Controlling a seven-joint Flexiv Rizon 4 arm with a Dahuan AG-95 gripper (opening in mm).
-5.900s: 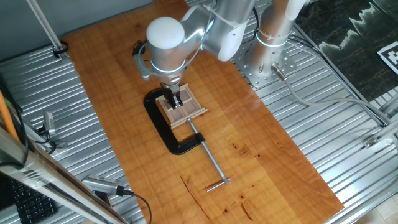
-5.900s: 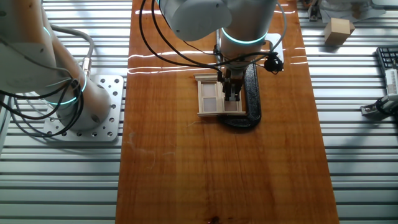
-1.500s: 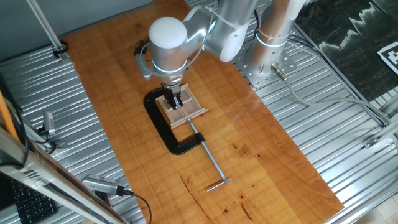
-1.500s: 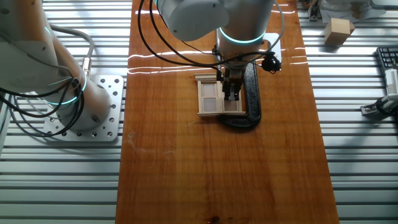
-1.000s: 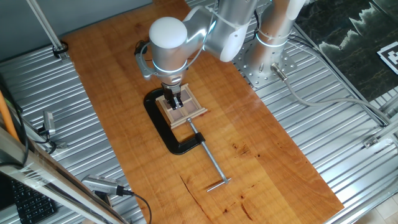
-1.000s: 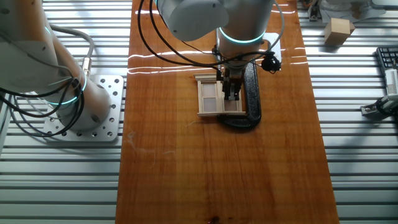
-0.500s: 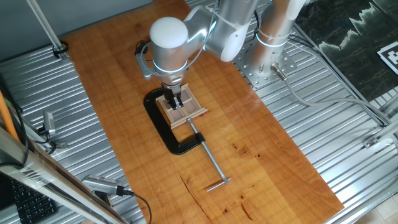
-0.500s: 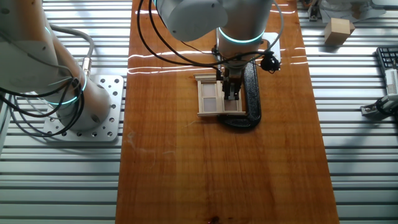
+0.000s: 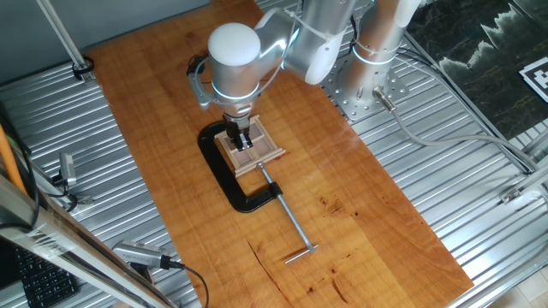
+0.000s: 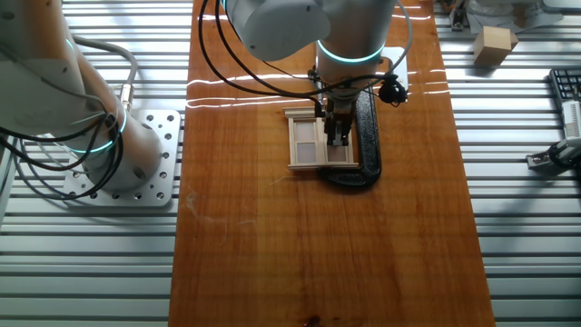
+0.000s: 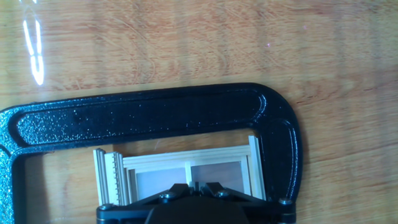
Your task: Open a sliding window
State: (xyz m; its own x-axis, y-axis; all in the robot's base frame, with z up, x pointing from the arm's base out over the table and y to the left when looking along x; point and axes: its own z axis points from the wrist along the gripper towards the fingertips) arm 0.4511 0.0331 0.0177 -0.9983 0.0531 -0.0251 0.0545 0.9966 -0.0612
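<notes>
The sliding window [image 9: 259, 157] is a small light wood frame with brownish panes, lying flat on the wooden board inside the mouth of a black C-clamp [image 9: 224, 175]. My gripper [image 9: 243, 139] points straight down onto it. In the other fixed view the gripper [image 10: 338, 141] stands over the right half of the window [image 10: 307, 143], next to the clamp [image 10: 368, 136]. In the hand view the fingertips meet at the gripper [image 11: 196, 185], closed on a thin upright bar of the window [image 11: 186, 165]. The clamp's arc [image 11: 155, 112] runs above it.
The clamp's long metal screw [image 9: 287, 218] with a T-handle stretches toward the board's near end. The robot's base plate [image 10: 136, 173] sits left of the board on the ridged metal table. A small wooden block [image 10: 495, 44] and a keyboard edge [image 10: 567, 91] lie at the right.
The arm's wrist has drifted very slightly; the gripper stays on the window. Window and clamp look unmoved.
</notes>
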